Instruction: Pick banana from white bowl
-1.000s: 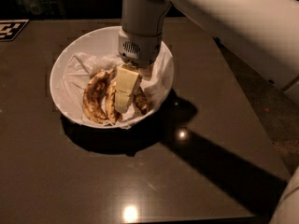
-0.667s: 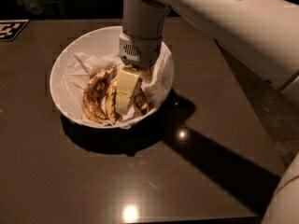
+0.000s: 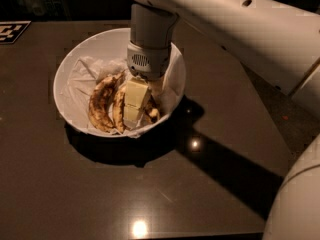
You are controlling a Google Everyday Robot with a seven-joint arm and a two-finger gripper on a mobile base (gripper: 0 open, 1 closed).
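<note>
From my seat, the gripper (image 3: 136,103) sat low inside the white bowl (image 3: 105,41), right of its centre, on top of the fruit. I could not tell how far it was open. The banana (image 3: 119,111) lay in the bowl just left of the gripper. A blotched banana (image 3: 100,106) lay further left, and another brown banana (image 3: 153,115) was half hidden on the right. Crumpled paper (image 3: 86,74) lined the bowl on the dark table (image 3: 150,194).

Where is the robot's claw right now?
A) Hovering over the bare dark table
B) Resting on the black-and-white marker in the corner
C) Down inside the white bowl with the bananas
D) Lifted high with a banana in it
C: the gripper reaches down inside the white bowl, just right of a brown-blotched banana lying on the crumpled paper.
</note>
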